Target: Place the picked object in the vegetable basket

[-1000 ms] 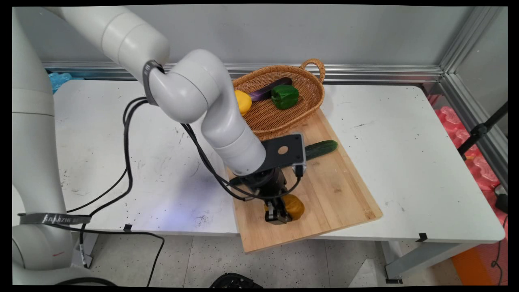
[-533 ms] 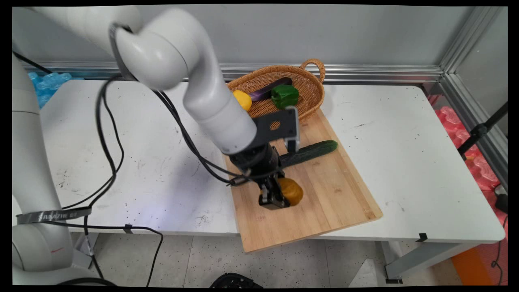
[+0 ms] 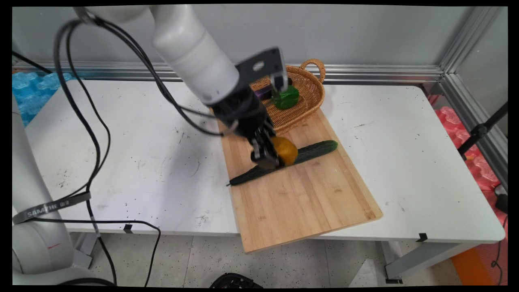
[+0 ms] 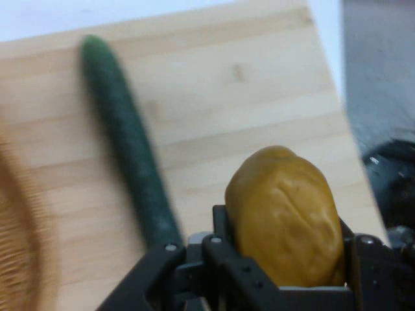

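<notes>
My gripper point(image 3: 273, 156) is shut on a brown-yellow potato point(image 3: 285, 150) and holds it in the air above the wooden cutting board point(image 3: 308, 198). In the hand view the potato point(image 4: 285, 217) sits between my gripper's point(image 4: 285, 259) black fingers. A long green cucumber point(image 3: 316, 149) lies across the board just below and behind the potato; the hand view shows the cucumber point(image 4: 126, 139) to the left on the board point(image 4: 246, 97).
A wicker basket point(image 3: 310, 101) stands at the board's far end, holding a green pepper point(image 3: 286, 98) and a purple eggplant point(image 3: 263, 93) partly hidden by the arm. The basket's edge point(image 4: 19, 246) shows at the hand view's left. Black cables point(image 3: 93, 134) hang over the table's left side.
The gripper has lifted the potato off the board's near part and carried it up and back toward the basket, now over the cucumber.
</notes>
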